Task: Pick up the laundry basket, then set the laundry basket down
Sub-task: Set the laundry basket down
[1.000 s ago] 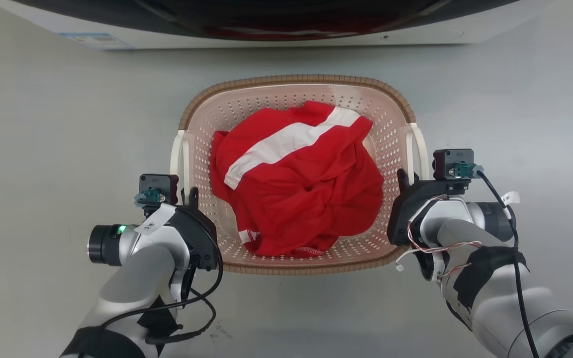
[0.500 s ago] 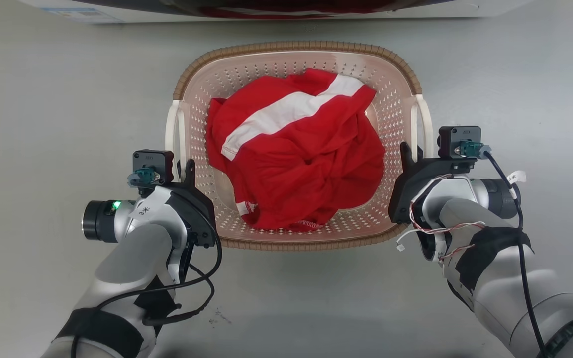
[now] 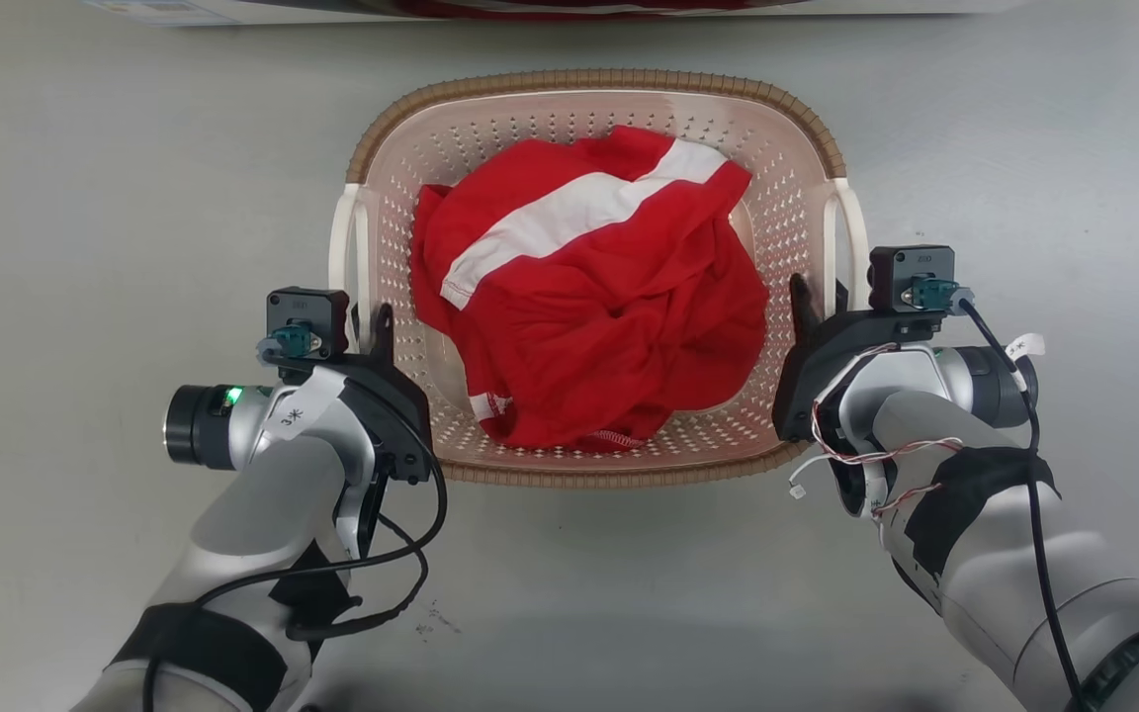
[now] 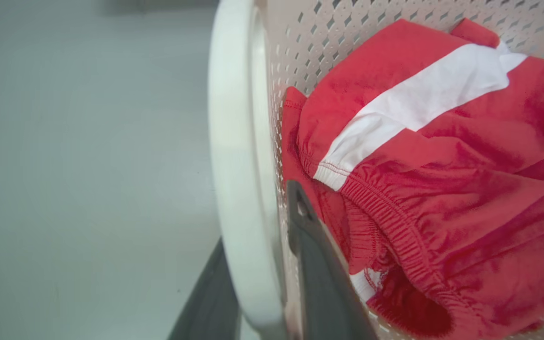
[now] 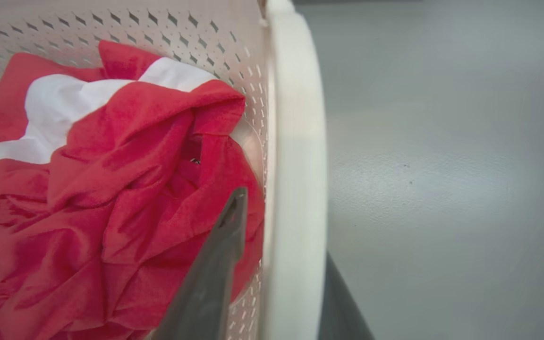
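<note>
Laundry basket [image 3: 589, 473]: sits mid-frame in the head view, brown woven rim toward the camera, both arms on it. I can't tell whether it rests on the floor or hangs clear of it.
Left gripper [image 3: 372, 321]: at the lower end of the left handle [image 3: 340, 237], and the wrist view shows it nicely: one dark finger inside the perforated wall, one outside, opening around the white bar [image 4: 234, 141].
Right gripper [image 3: 820, 297]: mirror image on the right handle [image 3: 854, 222]. One finger is inside against the red cloth, the other outside, both loosening from the bar [image 5: 295, 118].
Red garment [image 3: 589, 307]: crumpled in the basket's middle, with a white stripe slanting from centre-left up to the upper right and elastic hems showing at the bottom.
Far rim: curves across the upper centre, with the pale pink wall below it.
Grey floor [image 3: 85, 198]: spreads out on every side.
White appliance edge [image 3: 876, 8]: a thin strip along the top of the frame, just beyond the basket.
</note>
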